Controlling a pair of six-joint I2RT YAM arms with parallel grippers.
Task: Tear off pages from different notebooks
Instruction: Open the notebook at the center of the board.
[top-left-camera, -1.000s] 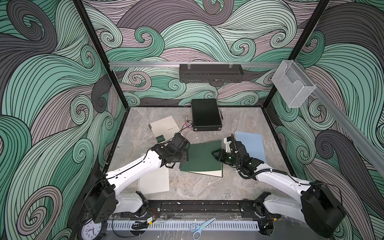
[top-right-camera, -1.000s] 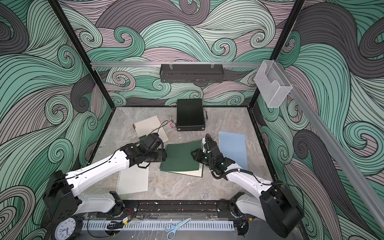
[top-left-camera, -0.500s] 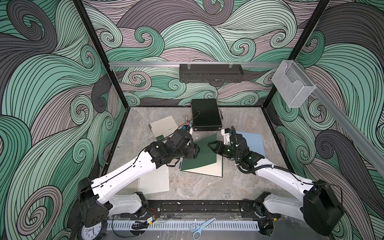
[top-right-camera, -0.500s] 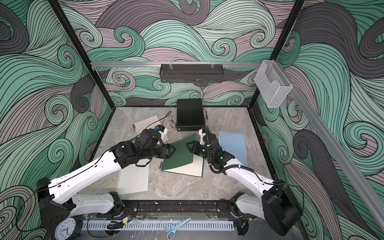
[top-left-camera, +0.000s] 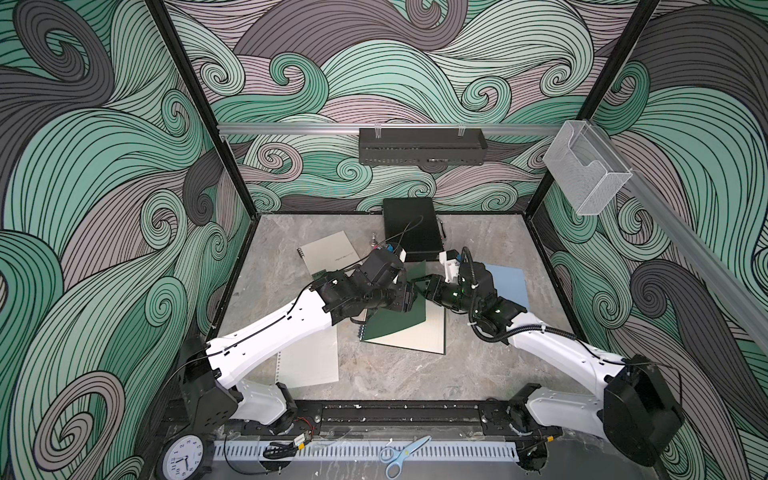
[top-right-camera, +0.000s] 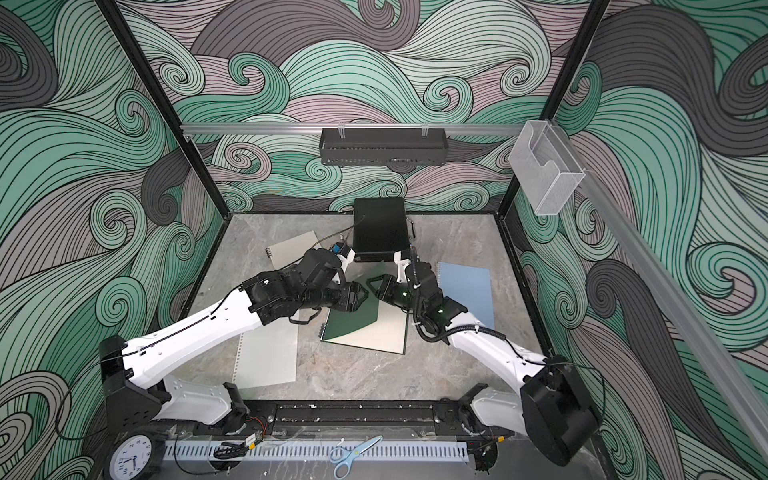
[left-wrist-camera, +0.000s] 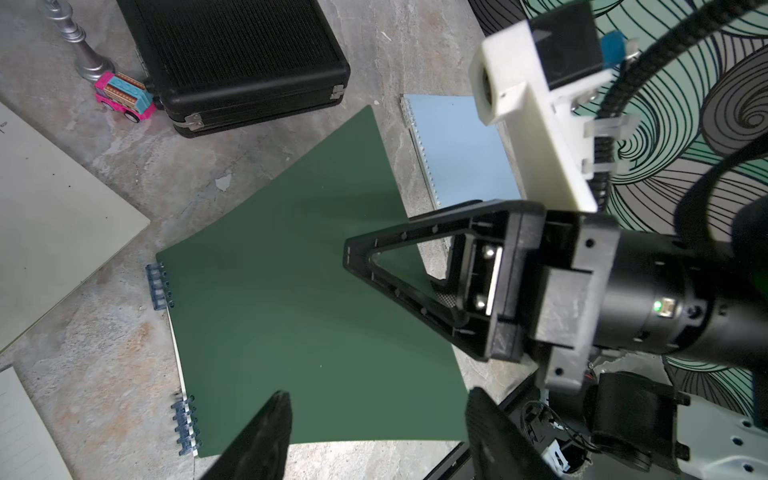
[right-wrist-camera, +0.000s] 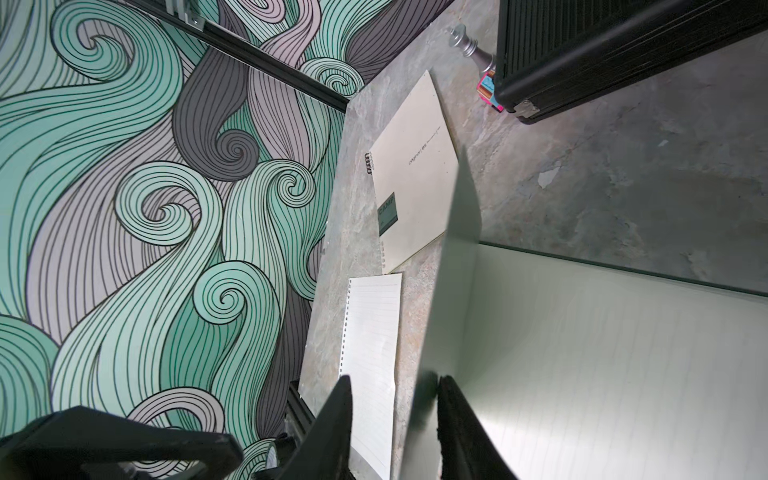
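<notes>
At the left front of the table (top-left-camera: 395, 382) a loose page (top-left-camera: 309, 365) is lying flat, punched edge facing left; the left arm is crossing its far end and hiding it in both top views; behind it the beige notebook (top-left-camera: 328, 253) is lying closed, its near corner going under the same arm, though its CAMP label (right-wrist-camera: 388, 214) is showing plainly in the right wrist view; the left gripper (left-wrist-camera: 378, 395) is hovering over the dark green notebook (top-left-camera: 395, 322), jaws standing wide apart with nothing between them; whether it is touching the cover cannot be told; this notebook is lying mid-table with its green cover (left-wrist-camera: 291, 291) raised on the right side, baring a lined page (top-left-camera: 424, 338); the right gripper (right-wrist-camera: 395, 382) is meeting the cover's free edge, jaws partly apart, the edge standing between them and leaning on one finger (right-wrist-camera: 457, 428) while a gap is showing at the other, so it is not clamping; from above the two grippers are crowding together and masking that contact; behind them the black case (top-left-camera: 411, 232) is lying closed, a silver chess piece (left-wrist-camera: 83, 54) and a pink toy car (left-wrist-camera: 124, 97) just beside it, both barely discernible in the top views; at the right the light blue notebook (top-left-camera: 509, 286) is lying closed, its near left corner hidden by the right arm.
</notes>
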